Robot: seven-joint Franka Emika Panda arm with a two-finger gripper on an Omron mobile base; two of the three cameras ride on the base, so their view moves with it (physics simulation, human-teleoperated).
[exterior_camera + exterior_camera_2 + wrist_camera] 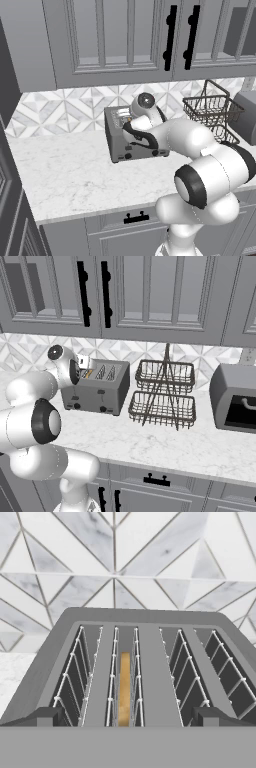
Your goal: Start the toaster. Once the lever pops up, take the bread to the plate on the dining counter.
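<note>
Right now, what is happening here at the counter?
The white robot arm reaches over the grey toaster on the wall counter, with its hand just above the slots. The hand view looks down into them: the bread sits in the second slot from the left. Nothing is held. Whether the jaws are open or shut cannot be told. A black wire basket rack stands beside the toaster.

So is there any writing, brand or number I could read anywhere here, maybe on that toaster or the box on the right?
No readable text anywhere.
Toaster: bare grey front, two small black knobs, no markings visible.
Grey appliance on the right: no label visible.
Wire basket rack, cabinets and tiles: no text or signs.
</note>
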